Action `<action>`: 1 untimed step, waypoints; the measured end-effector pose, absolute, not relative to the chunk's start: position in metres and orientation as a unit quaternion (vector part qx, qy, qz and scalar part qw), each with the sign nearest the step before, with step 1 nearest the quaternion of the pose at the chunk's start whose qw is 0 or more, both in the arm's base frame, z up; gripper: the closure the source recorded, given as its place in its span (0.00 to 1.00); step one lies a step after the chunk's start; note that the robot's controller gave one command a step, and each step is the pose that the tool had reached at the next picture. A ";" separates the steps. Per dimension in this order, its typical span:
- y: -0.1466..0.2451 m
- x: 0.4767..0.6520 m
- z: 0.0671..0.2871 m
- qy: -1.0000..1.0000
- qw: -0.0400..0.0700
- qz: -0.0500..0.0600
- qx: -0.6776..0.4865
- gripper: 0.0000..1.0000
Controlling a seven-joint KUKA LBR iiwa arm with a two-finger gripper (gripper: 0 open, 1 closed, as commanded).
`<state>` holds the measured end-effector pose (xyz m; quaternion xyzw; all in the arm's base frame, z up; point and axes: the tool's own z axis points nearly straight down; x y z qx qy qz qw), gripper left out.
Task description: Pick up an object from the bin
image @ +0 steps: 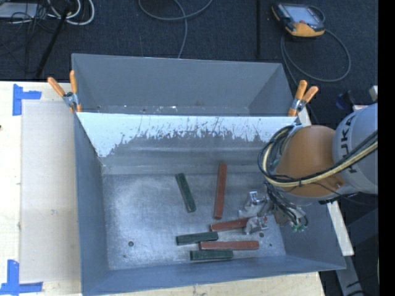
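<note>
The grey metal bin (pixel 142 208), with sloping walls, takes up most of the camera view. The KUKA arm (pixel 361 147) reaches in from the right, and its rounded orange wrist cover (pixel 308 159), ringed by cables, hangs over the bin's right side. Below that cover the end effector (pixel 258 217) sits low near the right wall; I cannot tell whether it is released or clenched. It meets the right end of a short red-brown flat stick (pixel 229 225), which lies slightly tilted on the floor in the bin's lower right part; whether it grips that stick is unclear. Just left of the end effector a long red-brown stick (pixel 219 190) lies nearly upright in the view, and a slanted dark green stick (pixel 185 192) lies further left. Towards the front wall, close together, lie a dark green bar (pixel 196 238), a red-brown bar (pixel 228 245) and a small dark green piece (pixel 211 255).
</note>
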<state>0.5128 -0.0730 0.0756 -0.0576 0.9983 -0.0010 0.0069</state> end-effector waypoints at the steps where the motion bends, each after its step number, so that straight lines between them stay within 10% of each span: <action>1: -0.067 0.504 0.237 0.999 0.003 0.000 -0.038 1.00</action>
